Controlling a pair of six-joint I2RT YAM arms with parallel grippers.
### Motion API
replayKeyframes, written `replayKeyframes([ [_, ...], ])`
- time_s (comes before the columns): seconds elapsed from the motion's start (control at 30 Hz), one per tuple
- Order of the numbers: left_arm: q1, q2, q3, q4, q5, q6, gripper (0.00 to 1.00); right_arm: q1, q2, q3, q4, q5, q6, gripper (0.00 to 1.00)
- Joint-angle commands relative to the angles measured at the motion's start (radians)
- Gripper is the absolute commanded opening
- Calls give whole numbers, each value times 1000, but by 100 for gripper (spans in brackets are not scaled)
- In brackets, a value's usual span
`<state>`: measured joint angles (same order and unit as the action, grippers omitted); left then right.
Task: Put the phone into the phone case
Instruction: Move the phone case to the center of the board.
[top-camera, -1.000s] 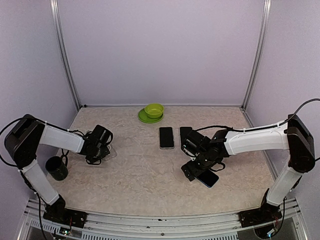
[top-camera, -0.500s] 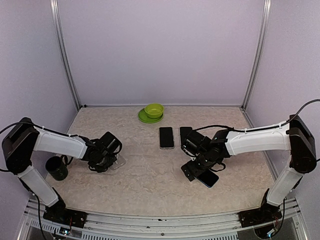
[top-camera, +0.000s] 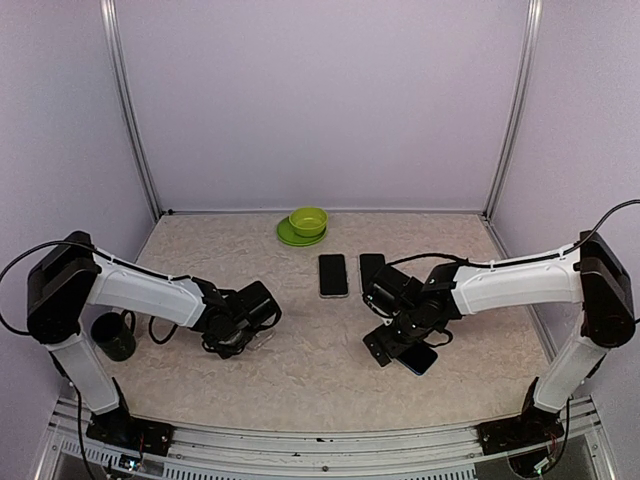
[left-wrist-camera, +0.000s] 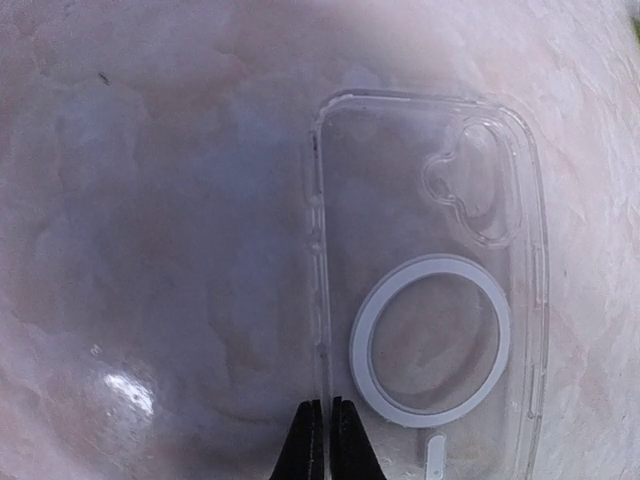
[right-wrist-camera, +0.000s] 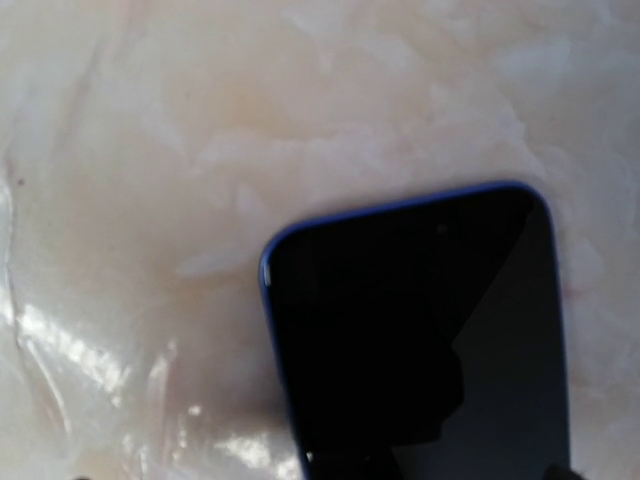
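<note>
Green bowl (top-camera: 308, 220) on its plate (top-camera: 287, 236) at the back, two other phones (top-camera: 333, 275) side by side mid-tabletop (top-camera: 300, 385), black cup (top-camera: 113, 337) far left. The left jaws are pinched shut on the clear case (left-wrist-camera: 430, 300) by its edge, and they've slid in from the left toward centre. The right jaws sit over the blue-edged phone (right-wrist-camera: 420, 330), right of centre and barely moved; they are wide open and hold nothing. Beige marbled surface, lilac walls.
</note>
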<state>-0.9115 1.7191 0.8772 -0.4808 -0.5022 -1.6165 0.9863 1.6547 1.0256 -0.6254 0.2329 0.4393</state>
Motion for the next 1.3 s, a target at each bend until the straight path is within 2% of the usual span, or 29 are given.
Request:
replayKeyframes([
  [0.0, -47, 69, 26, -25, 107, -44, 4, 12, -38, -20, 9, 21, 13, 96],
  [0.1, -58, 76, 43, -21, 111, -42, 9, 12, -47, -29, 10, 33, 17, 99],
  [0.17, -64, 77, 50, -22, 109, -40, 17, 12, -52, -34, 8, 46, 18, 100],
  [0.4, -94, 56, 66, -23, 106, -45, 22, 12, -65, -45, -2, 83, 4, 100],
  [0.73, -145, 68, 119, -7, 107, -35, 36, 9, -76, -72, 26, 84, -56, 100],
  [1.07, -157, 61, 198, 4, 31, 64, 49, -42, -41, -69, 55, 56, -86, 100],
  [1.17, -160, 42, 211, 15, 13, 108, 56, -69, -37, -68, 68, 34, -96, 100],
  [1.27, -174, 5, 187, 53, -13, 150, 68, -102, -33, -66, 75, 1, -105, 100],
])
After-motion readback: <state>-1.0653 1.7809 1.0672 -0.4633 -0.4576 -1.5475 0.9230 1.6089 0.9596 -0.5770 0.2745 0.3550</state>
